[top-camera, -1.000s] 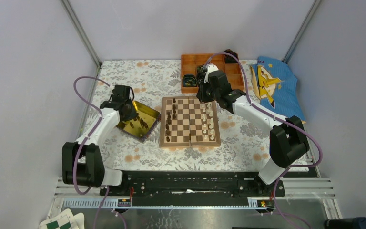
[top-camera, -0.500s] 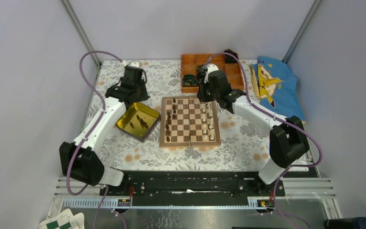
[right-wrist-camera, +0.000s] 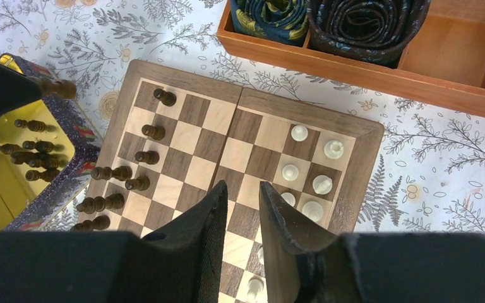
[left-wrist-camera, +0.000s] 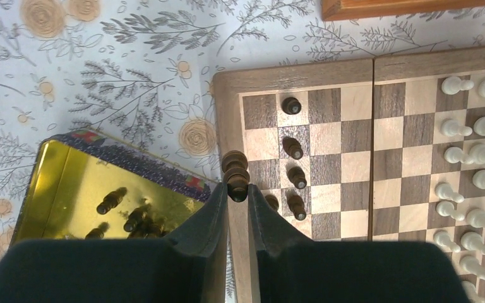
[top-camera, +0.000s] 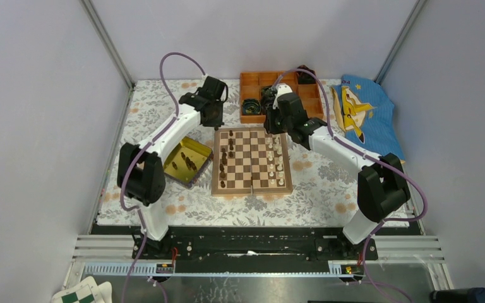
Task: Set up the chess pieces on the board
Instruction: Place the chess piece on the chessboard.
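Observation:
The board (top-camera: 251, 190) lies mid-table with dark chess pieces (top-camera: 224, 158) down its left files and cream ones (top-camera: 278, 158) down its right. My left gripper (top-camera: 213, 115) hangs over the board's far left corner, shut on a dark brown piece (left-wrist-camera: 236, 175) that sticks out past the fingertips, over the board's left border (left-wrist-camera: 227, 113). My right gripper (top-camera: 277, 124) hovers above the far right part of the board (right-wrist-camera: 355, 128), fingers slightly open with nothing between them (right-wrist-camera: 243, 188). Cream pieces (right-wrist-camera: 321, 184) stand just right of it.
A gold tray (top-camera: 197, 146) left of the board holds several dark pieces (left-wrist-camera: 123, 211). An orange compartmented box (top-camera: 252, 83) with dark coiled rolls (right-wrist-camera: 366, 22) sits behind the board. A blue printed cloth (top-camera: 361, 113) lies at the right.
The left arm has lifted off the gold tray and swung back and right to the board's far left corner, carrying a dark piece. The right arm has stayed put.

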Controlling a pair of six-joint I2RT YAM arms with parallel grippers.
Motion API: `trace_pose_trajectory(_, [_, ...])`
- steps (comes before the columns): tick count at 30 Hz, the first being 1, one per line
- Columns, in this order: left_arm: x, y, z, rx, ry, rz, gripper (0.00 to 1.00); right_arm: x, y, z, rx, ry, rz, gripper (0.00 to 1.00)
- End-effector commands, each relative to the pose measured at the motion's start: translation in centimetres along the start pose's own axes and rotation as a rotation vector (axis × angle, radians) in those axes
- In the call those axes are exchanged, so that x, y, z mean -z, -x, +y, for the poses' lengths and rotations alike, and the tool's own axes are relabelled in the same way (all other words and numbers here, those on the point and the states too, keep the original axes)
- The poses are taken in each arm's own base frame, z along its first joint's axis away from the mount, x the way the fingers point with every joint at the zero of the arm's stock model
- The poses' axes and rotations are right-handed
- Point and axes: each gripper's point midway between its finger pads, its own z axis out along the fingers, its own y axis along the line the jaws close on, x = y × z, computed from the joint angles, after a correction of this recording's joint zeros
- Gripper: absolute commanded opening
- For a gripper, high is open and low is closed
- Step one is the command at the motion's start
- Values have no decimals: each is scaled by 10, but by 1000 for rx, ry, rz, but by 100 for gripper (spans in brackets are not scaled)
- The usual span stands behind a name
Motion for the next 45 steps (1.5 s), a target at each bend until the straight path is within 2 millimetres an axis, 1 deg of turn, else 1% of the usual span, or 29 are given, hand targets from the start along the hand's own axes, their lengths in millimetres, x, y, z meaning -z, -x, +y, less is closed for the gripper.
trace_pose_trajectory(1, [-5,-3,-11,-78,-33,57,0,11,26,-4,-19,-7,-88,32])
trace_pose_trajectory(9, [-17,-8,-21,-99,-60,100,0,8,24,-10,-29,-15,-83,32])
trace_pose_trajectory(16, [-25,-25,-28,-98,-93,148,0,7,22,-12,-35,-17,-80,32])
trace_pose_trajectory(28, [-34,-52,-29,-79,-119,176,0,5,21,-12,-37,-10,-75,32])
trace_pose_trajectory(33, [-35,-54,-32,-76,-131,168,0,4,18,-12,-37,-9,-68,32])
trace_pose_trajectory(40, [-35,-50,-33,-68,-137,143,0,3,17,-12,-37,-8,-65,32])
trace_pose_trajectory(45, [-36,-53,-35,-65,-145,149,0,2,17,-12,-37,-9,-63,32])
